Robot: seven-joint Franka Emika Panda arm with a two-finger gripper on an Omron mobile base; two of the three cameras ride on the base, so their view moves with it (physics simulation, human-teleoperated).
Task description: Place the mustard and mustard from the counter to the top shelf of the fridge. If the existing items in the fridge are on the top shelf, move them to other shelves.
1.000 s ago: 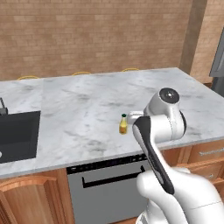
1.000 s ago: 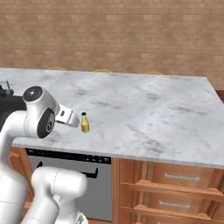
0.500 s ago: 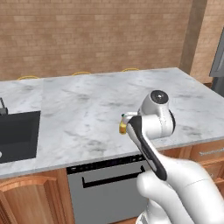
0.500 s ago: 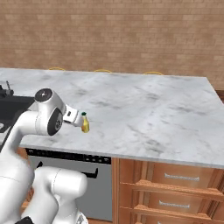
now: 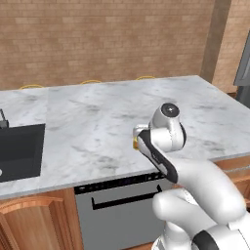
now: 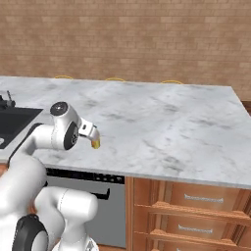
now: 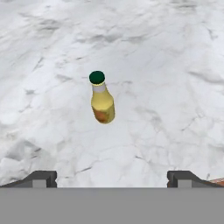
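Mustard bottle [image 7: 103, 103], the slim narrow-necked one with an orange tint low on its body and a dark green cap, stands upright on the marble counter [image 7: 166, 65]. In my hand view it sits a little left of centre, above and between the two finger tips [image 7: 41, 178], clear of both. The gripper [image 7: 112, 179] is spread wide, tips far apart at the bottom corners, holding nothing.

From the right base view I see the gripper [image 6: 93, 136] hanging over the near part of the counter [image 6: 162, 122], with only the yellow base of the bottle [image 6: 96, 143] showing just under the hand. The left base view gives me a sliver of yellow [image 5: 135, 142] beside the wrist, mostly hidden by the arm.

A black sink [image 5: 19, 151] is set in the counter off to the left, and a dishwasher front [image 5: 117, 205] sits below the slab. Wooden drawers [image 6: 191, 211] run under the counter on the right. A brick wall [image 6: 127, 39] stands behind.
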